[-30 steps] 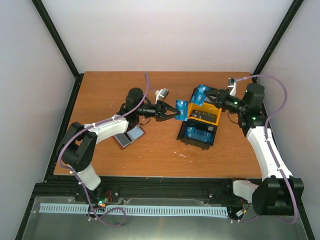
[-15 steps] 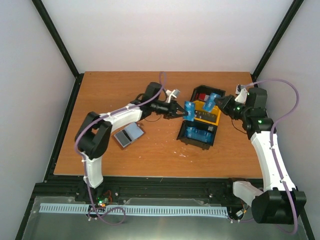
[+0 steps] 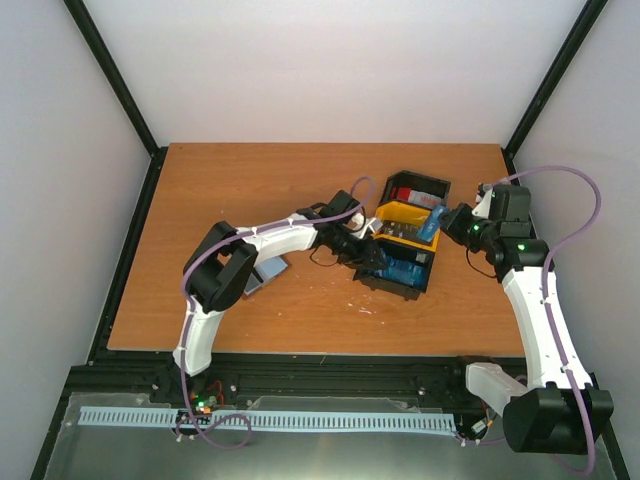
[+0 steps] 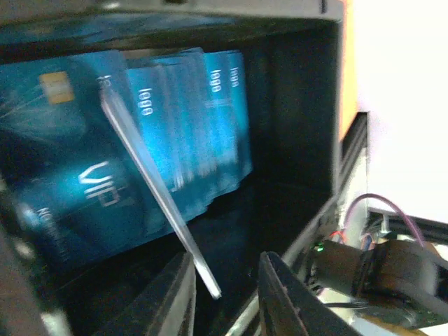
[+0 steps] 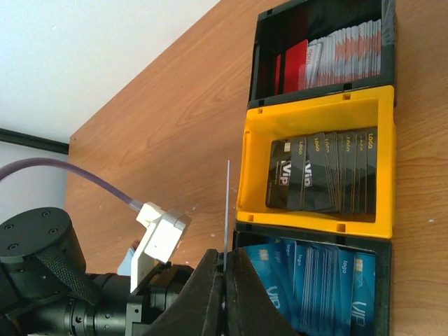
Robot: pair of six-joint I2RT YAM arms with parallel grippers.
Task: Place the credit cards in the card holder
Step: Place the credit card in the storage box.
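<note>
The blue card (image 5: 227,203) is clamped by one short edge in the right gripper (image 5: 224,256), whose jaws are closed on it. From the wrist it is seen edge-on as a thin line rising from between the pads. From above it is seen held over the right part of the yellow tray (image 5: 315,112). The left gripper (image 4: 225,264) is set low inside the near tray (image 5: 315,231), with its jaws slightly apart and nothing clamped. A loose card (image 4: 150,189) leans diagonally there, edge-on, with its lower end in the gap between the fingers, closer to the finger on the left of the wrist view. Whether it touches that finger cannot be told. Three trays are lined up touching on the table (image 3: 230,190). The far tray (image 5: 253,70), black, is filled with a row of red and white cards (image 5: 336,49). The yellow tray holds a fanned row of dark cards (image 5: 322,171). The near tray, black, holds fanned blue cards (image 4: 203,119), the front one marked VIP. The holder (image 3: 264,272) lies on the table well left of the trays, partly hidden under the left arm. Whether any card is in it cannot be told.
</note>
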